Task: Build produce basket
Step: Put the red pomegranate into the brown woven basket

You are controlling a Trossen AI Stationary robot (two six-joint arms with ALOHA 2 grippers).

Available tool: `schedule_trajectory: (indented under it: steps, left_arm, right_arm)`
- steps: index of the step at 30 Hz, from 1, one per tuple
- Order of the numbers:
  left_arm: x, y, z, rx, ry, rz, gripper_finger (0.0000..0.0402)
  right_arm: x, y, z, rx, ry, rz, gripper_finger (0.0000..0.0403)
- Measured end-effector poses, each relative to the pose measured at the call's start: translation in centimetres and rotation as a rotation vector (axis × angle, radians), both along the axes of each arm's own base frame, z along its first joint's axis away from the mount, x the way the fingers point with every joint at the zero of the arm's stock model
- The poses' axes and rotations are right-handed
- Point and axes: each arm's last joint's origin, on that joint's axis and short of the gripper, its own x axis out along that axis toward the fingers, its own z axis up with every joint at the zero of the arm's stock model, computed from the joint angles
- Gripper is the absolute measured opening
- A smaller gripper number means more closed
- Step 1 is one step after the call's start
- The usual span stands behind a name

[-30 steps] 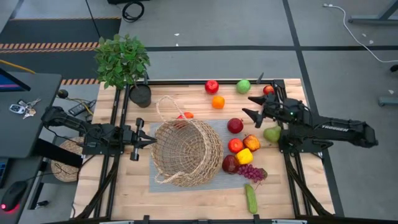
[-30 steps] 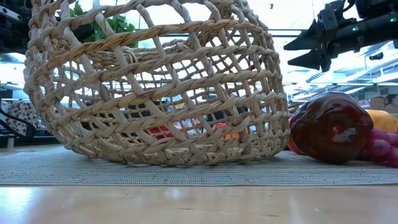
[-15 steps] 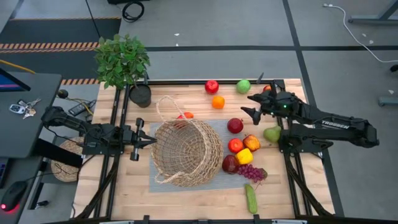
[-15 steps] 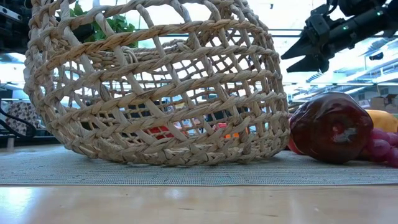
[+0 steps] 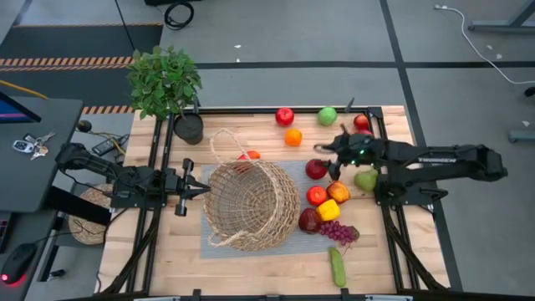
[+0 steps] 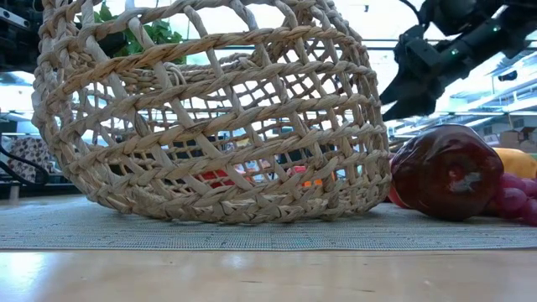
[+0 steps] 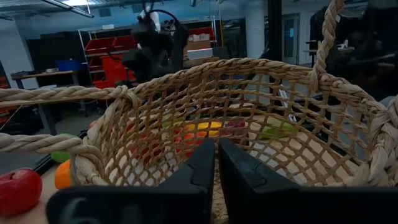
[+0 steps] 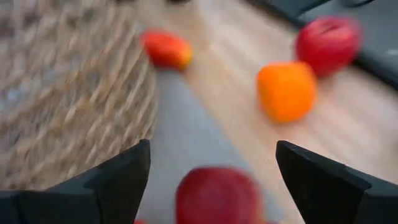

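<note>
The wicker basket (image 5: 251, 205) stands on a grey mat (image 5: 284, 244) at mid-table, with its handle (image 5: 224, 144) toward the far side. The produce lies to its right: a dark red apple (image 5: 316, 169), an orange (image 5: 292, 137), a red apple (image 5: 284, 115), a green apple (image 5: 327, 116), a pear (image 5: 365, 180), a yellow piece (image 5: 328, 209), grapes (image 5: 337, 232) and a cucumber (image 5: 337, 266). My right gripper (image 5: 323, 150) hangs open, tipped down, just above the dark red apple (image 8: 217, 196). My left gripper (image 5: 203, 191) is shut, level, at the basket's left rim (image 7: 186, 71). My left gripper points level at the basket's left rim from the table's left side. I cannot tell whether its shut tips touch the weave.
A potted plant (image 5: 165, 84) stands at the far left corner. A red-orange piece (image 5: 248, 155) lies just behind the basket. More red fruit (image 5: 316, 196) crowds the mat's right side. A flat woven disc (image 5: 84, 219) lies off the table's left edge. Bare wood shows along the near edge.
My right gripper has moved toward the table's left, nearer the basket, and sunk a little. It has tipped its fingers downward over the dark red apple and stayed open. The fruit and the basket have kept their places.
</note>
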Motion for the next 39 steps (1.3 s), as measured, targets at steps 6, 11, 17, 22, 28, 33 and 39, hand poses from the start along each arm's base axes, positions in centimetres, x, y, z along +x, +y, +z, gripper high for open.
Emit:
schedule_trajectory:
  steps: [6, 11, 17, 22, 28, 33, 39]
  left_arm:
    - [0.0, 0.0, 0.0, 0.0, 0.0, 0.0, 0.0036]
    - [0.0, 0.0, 0.0, 0.0, 0.0, 0.0, 0.0032]
    - [0.0, 0.0, 0.0, 0.0, 0.0, 0.0, 0.0029]
    - [0.0, 0.0, 0.0, 0.0, 0.0, 0.0, 0.0036]
    - [0.0, 0.0, 0.0, 0.0, 0.0, 0.0, 0.0031]
    - [0.0, 0.0, 0.0, 0.0, 0.0, 0.0, 0.0028]
    - [0.0, 0.0, 0.0, 0.0, 0.0, 0.0, 0.0036]
  right_arm:
    - [1.2, 1.1, -1.5, -0.097, 0.126, 0.042, 0.0384]
    - [2.0, 1.3, -2.1, -0.176, 0.162, 0.082, 0.0396]
    - [2.5, 1.2, -2.6, -0.176, 0.177, 0.086, 0.0399]
    - [2.9, 1.1, -3.4, -0.174, 0.216, 0.072, 0.0399]
    - [3.6, 0.8, -4.3, -0.214, 0.256, 0.052, 0.0399]
    - [4.0, 0.7, -5.4, -0.2, 0.307, 0.045, 0.0399]
    - [4.4, 0.2, -6.5, -0.166, 0.347, 0.025, 0.0398]
